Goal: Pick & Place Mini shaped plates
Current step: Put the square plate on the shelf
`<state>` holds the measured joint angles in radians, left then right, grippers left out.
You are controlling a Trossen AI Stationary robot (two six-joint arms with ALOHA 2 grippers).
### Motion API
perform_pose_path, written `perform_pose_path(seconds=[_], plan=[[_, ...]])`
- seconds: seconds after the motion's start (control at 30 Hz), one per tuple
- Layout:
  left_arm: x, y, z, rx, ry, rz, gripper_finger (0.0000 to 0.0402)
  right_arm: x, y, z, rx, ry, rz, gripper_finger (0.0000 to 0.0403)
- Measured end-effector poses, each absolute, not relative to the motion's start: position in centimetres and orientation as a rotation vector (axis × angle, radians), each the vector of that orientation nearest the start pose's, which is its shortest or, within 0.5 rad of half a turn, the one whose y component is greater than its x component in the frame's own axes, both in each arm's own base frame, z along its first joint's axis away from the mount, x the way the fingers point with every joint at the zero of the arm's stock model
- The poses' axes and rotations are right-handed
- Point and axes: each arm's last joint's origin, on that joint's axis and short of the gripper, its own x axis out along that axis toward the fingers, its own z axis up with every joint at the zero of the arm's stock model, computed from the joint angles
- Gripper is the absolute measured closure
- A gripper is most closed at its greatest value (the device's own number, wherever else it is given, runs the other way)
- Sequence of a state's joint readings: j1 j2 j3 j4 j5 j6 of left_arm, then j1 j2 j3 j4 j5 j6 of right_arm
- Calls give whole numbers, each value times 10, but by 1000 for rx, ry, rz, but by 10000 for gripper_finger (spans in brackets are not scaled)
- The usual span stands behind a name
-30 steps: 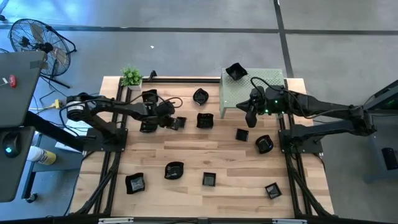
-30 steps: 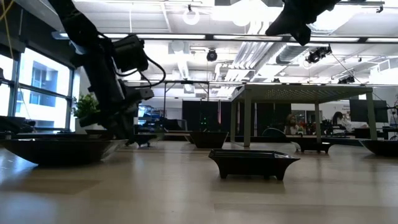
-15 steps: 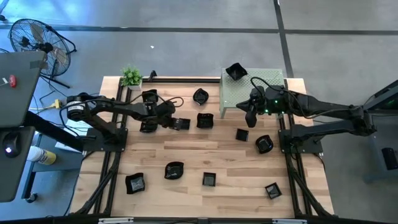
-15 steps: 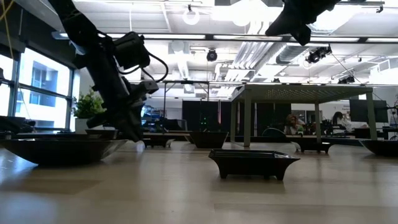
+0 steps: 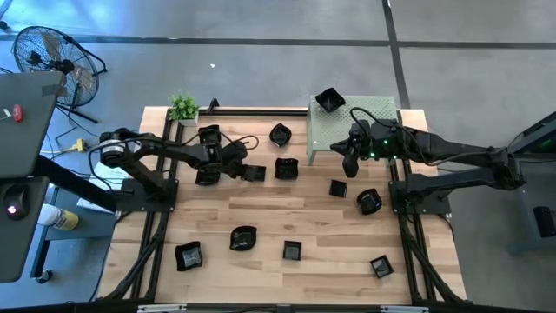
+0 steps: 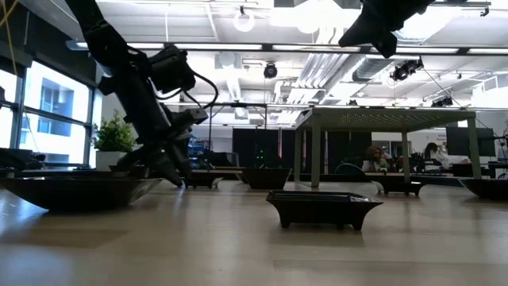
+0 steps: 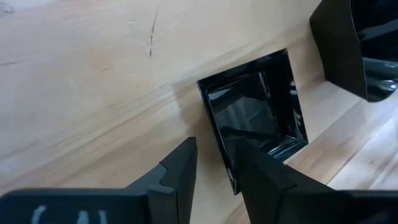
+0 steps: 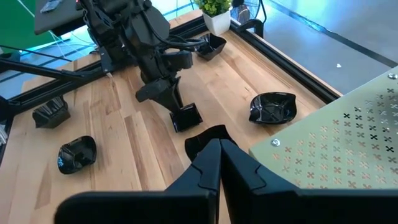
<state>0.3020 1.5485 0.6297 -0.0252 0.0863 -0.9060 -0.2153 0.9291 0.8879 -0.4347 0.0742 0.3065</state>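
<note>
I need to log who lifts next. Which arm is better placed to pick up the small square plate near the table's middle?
Left. The left gripper already straddles the square plate's rim with open fingers; the right gripper hangs by the green stand.

The plates (image 5: 243, 237) are glossy black all over, and the square one (image 7: 255, 115) seen in the left wrist view throws pale reflections from its inner faces. The tabletop (image 5: 261, 217) is pale blond wood laid in long strips, with a thin dark scratch (image 7: 152, 34) in the grain. The stand (image 5: 382, 111) at about 1 o'clock is pale green, dotted with a regular pattern of small cross-shaped holes. Both arms (image 5: 460, 156) are dark, nearly black. At 11 o'clock a plant (image 5: 182, 105) shows bright green leaves in a white pot (image 8: 219, 22). The floor (image 5: 261, 69) around is grey, crossed by darker lines.
</note>
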Motion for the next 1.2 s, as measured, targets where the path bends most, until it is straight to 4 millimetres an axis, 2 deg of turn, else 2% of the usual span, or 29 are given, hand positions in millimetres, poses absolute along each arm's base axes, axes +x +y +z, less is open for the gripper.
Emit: perform_pose_path(seconds=[0.1, 0.33, 0.5, 0.63, 0.77, 0.9, 1.03, 1.2], plan=[[256, 77, 130, -1025, 780, 613, 309, 190, -44, 321, 333, 429, -357, 397], [257, 77, 133, -1015, 771, 588, 394, 190, -44, 321, 334, 428, -362, 401], [255, 76, 136, -1016, 764, 585, 391, 190, -44, 321, 334, 427, -362, 396], [253, 76, 148, -1010, 721, 564, 398, 190, -44, 321, 346, 425, -363, 398], [248, 75, 172, -990, 616, 548, 399, 191, -44, 322, 382, 397, -373, 400], [241, 75, 202, -918, 449, 558, 400, 202, -47, 327, 431, 307, -383, 400], [241, 79, 238, -812, 303, 596, 400, 225, -51, 325, 490, 218, -359, 400], [252, 85, 282, -640, 181, 625, 401, 259, -57, 313, 563, 135, -345, 393]])
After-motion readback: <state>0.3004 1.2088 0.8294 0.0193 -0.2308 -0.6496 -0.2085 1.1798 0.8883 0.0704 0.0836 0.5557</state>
